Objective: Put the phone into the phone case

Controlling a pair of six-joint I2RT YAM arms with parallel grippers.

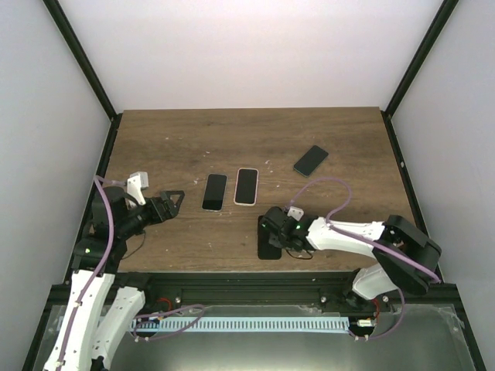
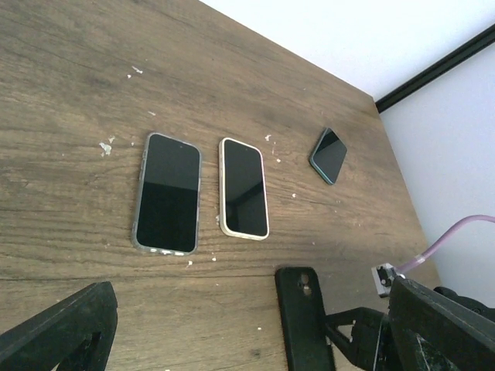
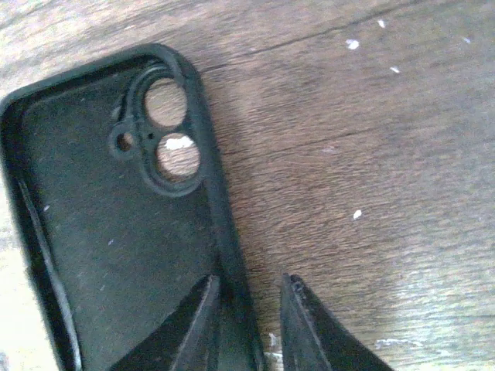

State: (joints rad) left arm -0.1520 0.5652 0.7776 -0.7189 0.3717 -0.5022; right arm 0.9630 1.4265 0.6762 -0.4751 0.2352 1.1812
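Note:
An empty black phone case (image 1: 269, 241) lies open side up near the table's front edge; it also shows in the left wrist view (image 2: 303, 321) and the right wrist view (image 3: 116, 232). My right gripper (image 1: 274, 227) is low over it and narrowly open (image 3: 249, 284), one finger inside the case and one outside, straddling its right wall with a gap on the outer side. Three phones lie screen up: a dark one with a grey rim (image 1: 215, 192), one with a cream rim (image 1: 246, 186), and a dark one (image 1: 311, 160) further back. My left gripper (image 1: 174, 201) is open and empty.
The wooden table (image 1: 170, 139) has black frame posts at its left and right edges. The right arm's purple cable (image 1: 332, 185) loops above the table behind the gripper. White specks dot the wood.

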